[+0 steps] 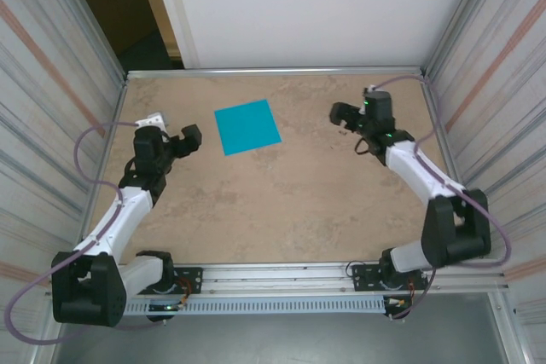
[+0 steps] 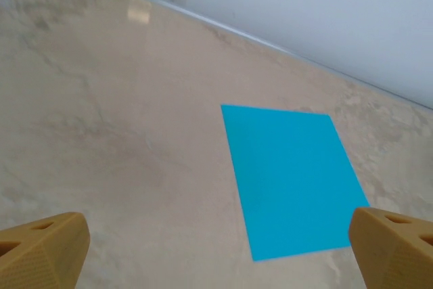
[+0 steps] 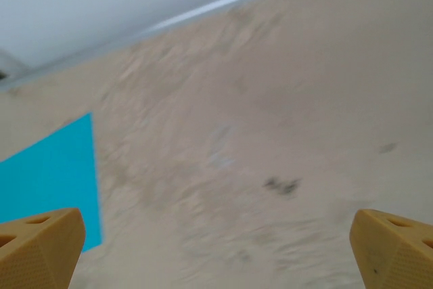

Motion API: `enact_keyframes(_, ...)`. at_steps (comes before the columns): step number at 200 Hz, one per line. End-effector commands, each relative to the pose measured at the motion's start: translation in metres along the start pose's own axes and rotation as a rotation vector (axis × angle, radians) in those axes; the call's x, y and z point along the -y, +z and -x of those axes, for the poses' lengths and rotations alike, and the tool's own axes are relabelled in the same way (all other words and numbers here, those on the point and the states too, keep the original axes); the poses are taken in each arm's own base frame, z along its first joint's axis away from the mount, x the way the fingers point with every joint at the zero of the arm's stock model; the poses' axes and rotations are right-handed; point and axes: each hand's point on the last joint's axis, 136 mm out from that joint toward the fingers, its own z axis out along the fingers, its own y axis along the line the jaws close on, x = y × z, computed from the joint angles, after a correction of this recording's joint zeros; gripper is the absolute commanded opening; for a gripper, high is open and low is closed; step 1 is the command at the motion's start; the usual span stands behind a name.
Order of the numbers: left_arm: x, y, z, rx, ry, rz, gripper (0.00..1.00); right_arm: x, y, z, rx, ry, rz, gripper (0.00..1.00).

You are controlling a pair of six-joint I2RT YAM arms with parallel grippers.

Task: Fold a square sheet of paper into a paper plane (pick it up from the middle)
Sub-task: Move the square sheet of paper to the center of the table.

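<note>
The square sheet of paper (image 1: 247,125) lies flat on the table (image 1: 281,202), between the two grippers and touching neither; the left gripper (image 1: 189,136) sits near the sheet's left edge, jaws spread wide and holding nothing, the sheet ahead of it and slightly to its right; the right gripper (image 1: 341,113) stands farther off on the opposite side, likewise spread and empty, the sheet's corner ahead to its left.

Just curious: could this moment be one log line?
turquoise square paper sheet: flat, unfolded | left gripper: open, empty | right gripper: open, empty
</note>
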Motion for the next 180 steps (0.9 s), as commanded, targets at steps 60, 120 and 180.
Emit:
enact_keyframes(60, 0.015, 0.000, -0.036, -0.173, -0.090, -0.100, 0.99, -0.170, 0.083, -0.116, -0.470, 0.010, 0.294, 0.95)
enact_keyframes(120, 0.015, -0.003, -0.041, -0.211, -0.089, -0.094, 0.99, -0.215, 0.136, -0.139, -0.507, 0.033, 0.400, 0.93)
enact_keyframes(180, 0.011, -0.004, -0.053, -0.248, -0.097, -0.087, 0.99, -0.224, 0.168, -0.159, -0.549, 0.026, 0.395, 0.93)
